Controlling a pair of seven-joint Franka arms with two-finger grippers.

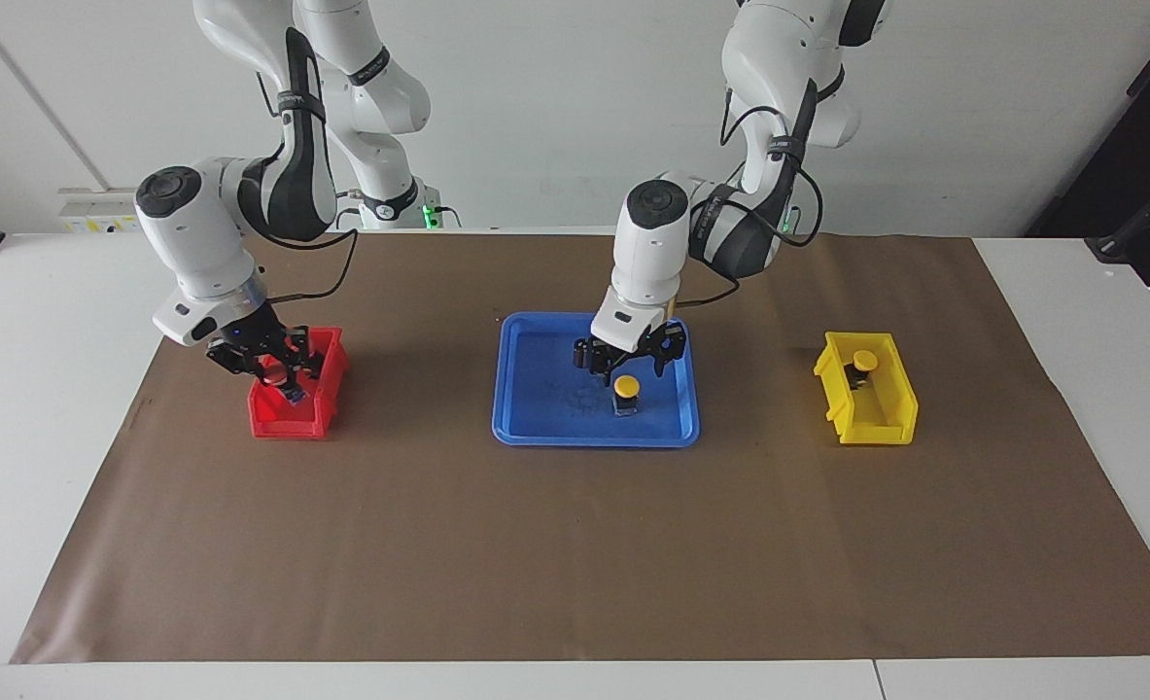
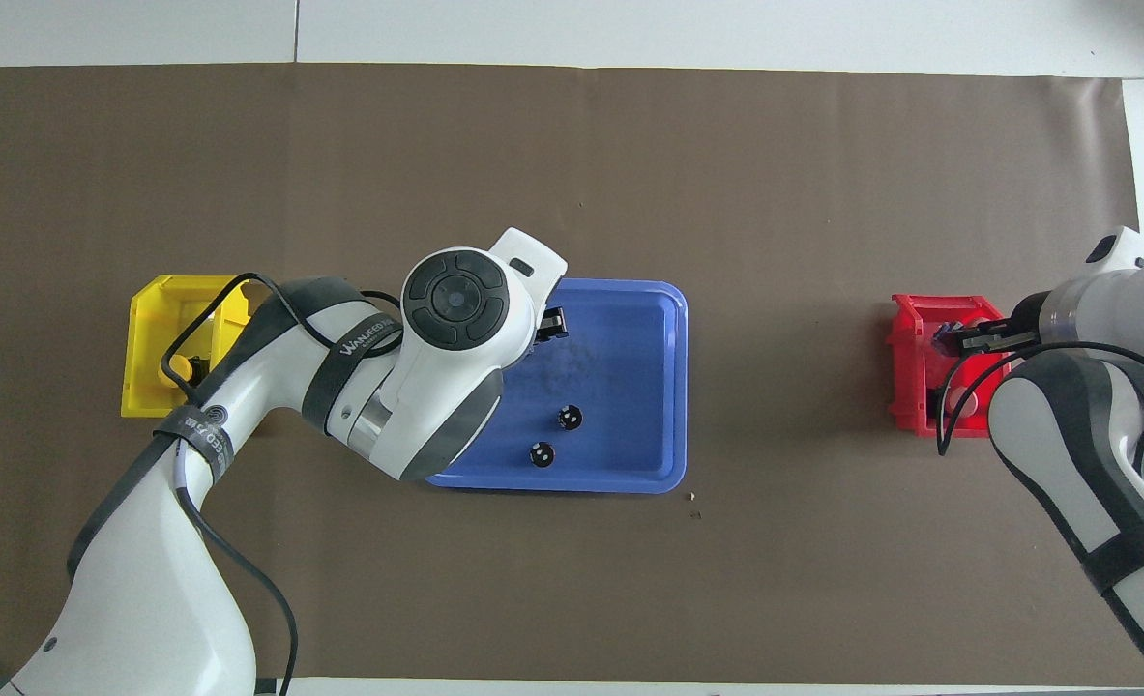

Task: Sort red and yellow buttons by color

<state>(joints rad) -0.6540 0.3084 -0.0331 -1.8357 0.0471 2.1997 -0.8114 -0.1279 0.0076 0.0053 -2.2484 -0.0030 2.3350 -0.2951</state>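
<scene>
Hovering over the blue tray [image 1: 526,428]: left gripper [image 1: 630,367], fingers spread apart, nothing clamped. A yellow button [image 1: 626,393] sits upright in the tray right under it, yellow cap just below the fingertips; can't tell whether they touch. In the overhead view the left arm covers that button.

Two dark cylinders [image 2: 569,418] [image 2: 542,453] with white-spotted black tops also stand in the tray, on the side nearer the robots, close to each other.

Right gripper [image 1: 265,362] is above the red bin [image 1: 265,422], toward the right arm's end of the table [image 1: 50,321]. Something blue-purple shows between its fingers, but can't tell whether the fingers are clamped on it or apart. In the overhead view the gripper [image 2: 968,338] reaches over the bin [image 2: 905,372] from the side; bin contents mostly hidden by the arm.

Yellow bin [image 1: 884,420] sits toward the left arm's end, well apart from the tray. Second yellow button [image 1: 864,363] is inside it, in the part nearer the robots.

Tray is between the two bins, all three on brown paper [image 1: 575,554] covering the table.
</scene>
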